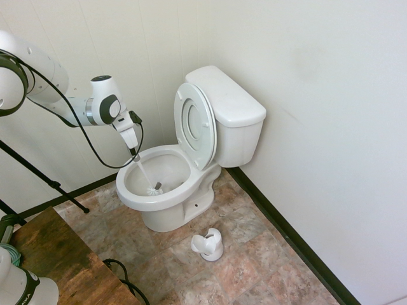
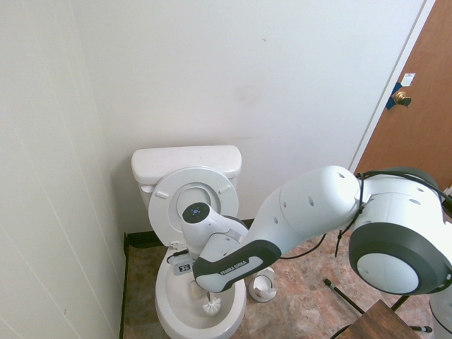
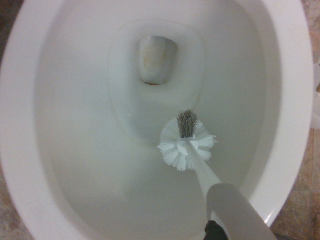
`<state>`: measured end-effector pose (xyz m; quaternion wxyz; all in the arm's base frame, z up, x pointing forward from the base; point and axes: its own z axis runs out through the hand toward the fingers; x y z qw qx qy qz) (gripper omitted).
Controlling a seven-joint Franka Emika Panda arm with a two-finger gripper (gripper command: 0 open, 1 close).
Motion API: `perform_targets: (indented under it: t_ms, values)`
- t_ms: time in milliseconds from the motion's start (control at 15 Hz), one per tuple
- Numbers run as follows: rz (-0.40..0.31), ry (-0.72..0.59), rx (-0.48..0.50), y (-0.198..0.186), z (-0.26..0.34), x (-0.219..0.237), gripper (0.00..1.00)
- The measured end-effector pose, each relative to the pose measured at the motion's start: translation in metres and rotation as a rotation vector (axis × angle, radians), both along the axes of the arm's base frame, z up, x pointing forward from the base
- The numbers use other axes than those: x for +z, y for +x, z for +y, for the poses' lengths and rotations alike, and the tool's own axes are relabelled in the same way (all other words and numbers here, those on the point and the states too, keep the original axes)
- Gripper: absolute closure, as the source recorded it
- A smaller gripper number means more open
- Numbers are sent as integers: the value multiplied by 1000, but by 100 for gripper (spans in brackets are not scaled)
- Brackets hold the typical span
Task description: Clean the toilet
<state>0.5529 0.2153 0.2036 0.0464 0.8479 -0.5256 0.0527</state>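
Toilet (image 1: pixel 191 165) scrub in progress. Jaws (image 1: pixel 133 151) clamped fully down on the white brush (image 1: pixel 147 179) handle, pointing straight down over the near rim of the bowl. Handle slants down into the bowl; bristle head sits on the inner wall, just short of the drain hole (image 3: pixel 156 60). Toilet stands in the corner, tank against the wall, seat and lid both up. Brush holder (image 1: pixel 208 244) sits empty on the tile floor (image 1: pixel 254 267) beside the base. My read: mid-task; rest of bowl wall still to cover, then brush back in holder.
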Motion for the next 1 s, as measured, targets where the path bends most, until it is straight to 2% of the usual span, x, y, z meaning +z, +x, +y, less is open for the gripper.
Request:
perform_targets:
  t_ms: [267,467,1000]
  values:
    - [-19,5,-65,20,-59,6,100]
    - [-73,-10,-93,43,-86,9,100]
    - [-188,-34,-171,111,-99,1,100]
